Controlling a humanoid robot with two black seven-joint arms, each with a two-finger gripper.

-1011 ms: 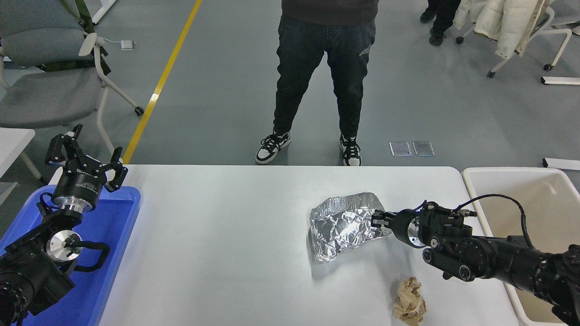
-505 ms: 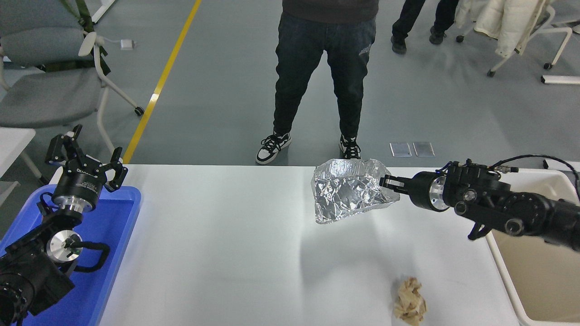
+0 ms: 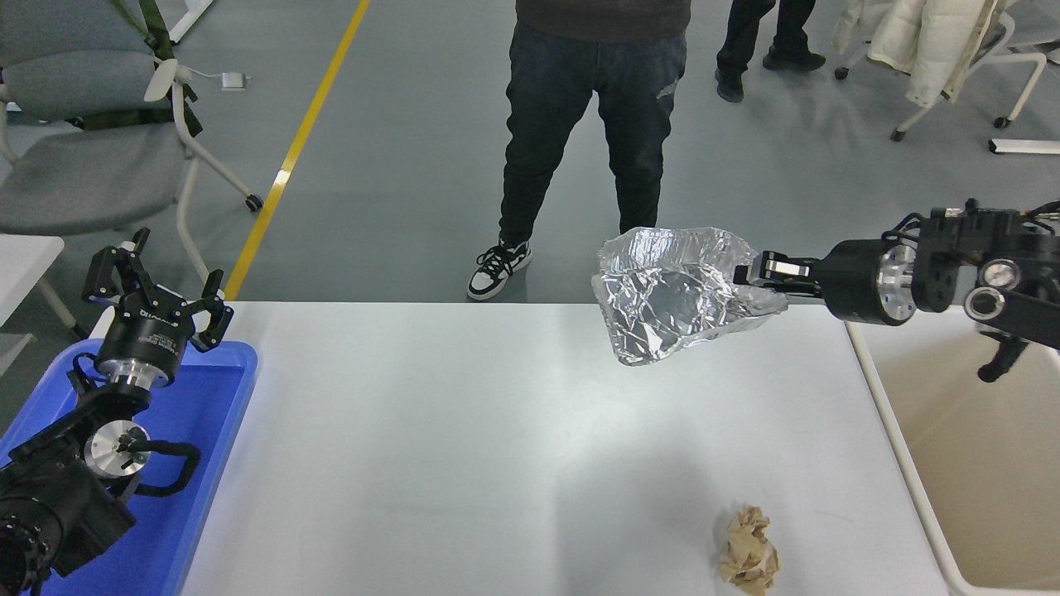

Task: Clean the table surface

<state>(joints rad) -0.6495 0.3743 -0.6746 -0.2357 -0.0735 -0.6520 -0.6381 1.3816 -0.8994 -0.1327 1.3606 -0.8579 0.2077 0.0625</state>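
Table (image 3: 464, 430) long axis left-right, spanning frame between blue tray (image 3: 211, 463) and beige tub (image 3: 985, 463). Right gripper (image 3: 766, 271) reaching leftward, horizontal, clamped on crumpled foil (image 3: 675, 294) held above far edge. Paper wad (image 3: 748, 550) near front. Left gripper (image 3: 157, 285) parked over tray, fingers spread.

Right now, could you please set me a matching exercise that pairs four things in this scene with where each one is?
Things:
1. crumpled foil sheet
2. brown paper ball
3. left pincer
4. beige tub

Places:
A. beside the table's right edge
B. above the blue tray, open
C. lying on the table surface, near its front edge
D. held in the air by the right pincer

Pairs: 1-D, 2-C, 3-B, 4-A
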